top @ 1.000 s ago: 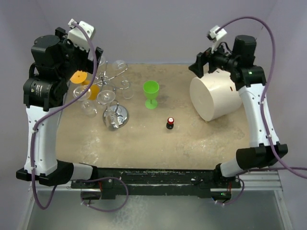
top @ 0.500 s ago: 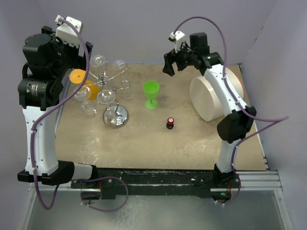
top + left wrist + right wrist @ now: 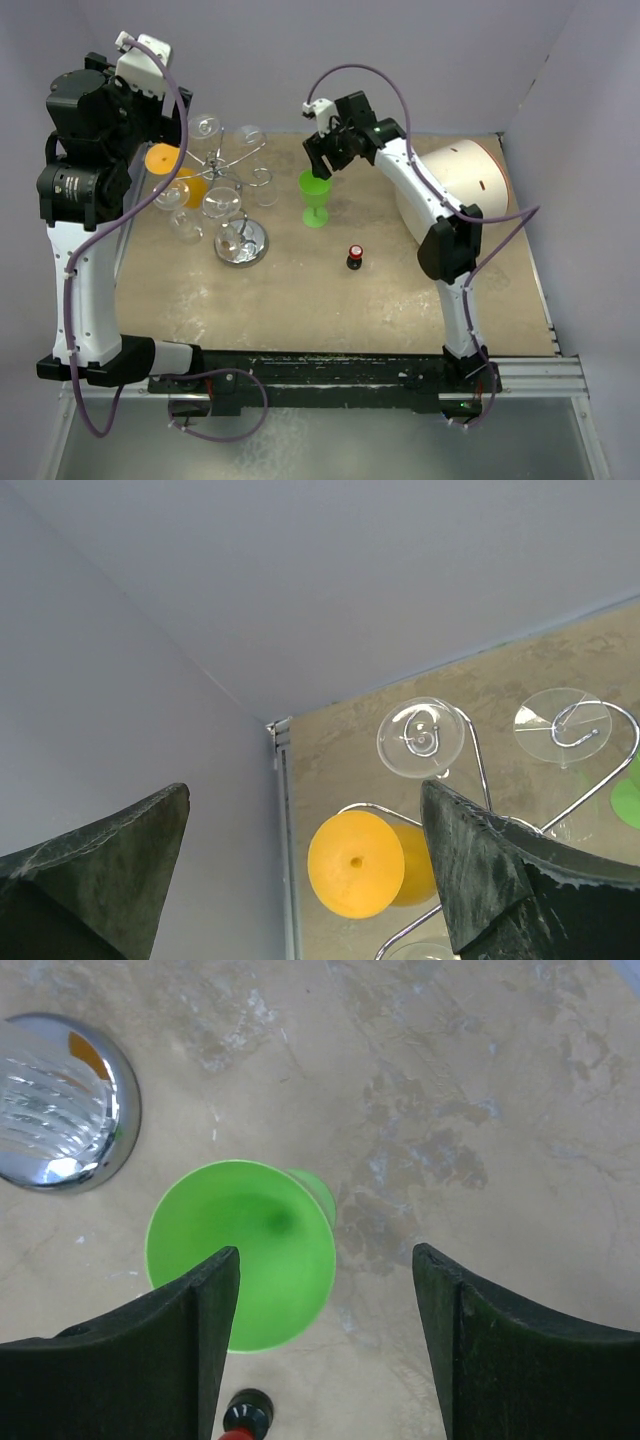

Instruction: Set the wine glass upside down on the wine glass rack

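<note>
Near the middle of the mottled tan worktop (image 3: 300,300) the green wine glass (image 3: 315,186) was seen upright, with the right gripper (image 3: 318,165) poised over its bowl, jaws parted and nothing grasped. The pickup was judged to be under way. A grip, lift and inversion would be needed before the wine glass rack (image 3: 241,243), toward the far left corner under the released left gripper (image 3: 305,800), with lilac walls (image 3: 400,60) behind.

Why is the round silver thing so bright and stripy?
Right wrist view: the rack base is mirror-shiny, so it throws back the light as white streaks, with a small orange fleck. Top view: it glints too, only smaller.
</note>
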{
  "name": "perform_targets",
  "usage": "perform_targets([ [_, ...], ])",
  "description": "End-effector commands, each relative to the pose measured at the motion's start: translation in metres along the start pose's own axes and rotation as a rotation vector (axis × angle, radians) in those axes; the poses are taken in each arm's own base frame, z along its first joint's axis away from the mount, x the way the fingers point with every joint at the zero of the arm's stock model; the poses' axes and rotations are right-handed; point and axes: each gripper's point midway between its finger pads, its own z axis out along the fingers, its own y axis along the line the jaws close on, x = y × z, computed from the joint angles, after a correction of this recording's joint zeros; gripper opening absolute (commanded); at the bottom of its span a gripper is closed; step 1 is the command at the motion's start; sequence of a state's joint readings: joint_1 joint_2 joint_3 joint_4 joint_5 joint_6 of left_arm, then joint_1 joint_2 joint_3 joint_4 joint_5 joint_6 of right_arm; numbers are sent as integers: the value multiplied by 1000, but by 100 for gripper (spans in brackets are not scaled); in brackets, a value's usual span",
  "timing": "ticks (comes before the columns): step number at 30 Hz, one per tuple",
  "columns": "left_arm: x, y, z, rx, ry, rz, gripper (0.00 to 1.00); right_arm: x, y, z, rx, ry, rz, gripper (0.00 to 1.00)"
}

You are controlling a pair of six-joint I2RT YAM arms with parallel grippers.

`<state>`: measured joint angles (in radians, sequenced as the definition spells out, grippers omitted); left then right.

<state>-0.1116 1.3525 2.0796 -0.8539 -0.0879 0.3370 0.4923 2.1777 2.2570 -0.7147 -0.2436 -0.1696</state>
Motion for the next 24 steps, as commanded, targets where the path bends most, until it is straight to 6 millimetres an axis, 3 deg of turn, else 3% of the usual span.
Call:
perform_targets([
  [1, -16, 13, -11, -41, -52, 15, 99, -3, 0, -1, 52, 25, -40, 68],
  [9, -15, 17, -11, -56, -40, 21, 99, 16, 9, 10, 57, 100, -82, 44],
  [17, -12, 19, -9, -66, -30, 26, 99, 20, 12, 12, 44, 116, -83, 16],
  [22, -9, 22, -7, -88, -23, 39, 99, 10, 14, 3, 42, 88, -96, 1],
  [24, -8, 26, -7, -108, -17, 47, 99, 2, 10, -8, 66, 65, -108, 0],
])
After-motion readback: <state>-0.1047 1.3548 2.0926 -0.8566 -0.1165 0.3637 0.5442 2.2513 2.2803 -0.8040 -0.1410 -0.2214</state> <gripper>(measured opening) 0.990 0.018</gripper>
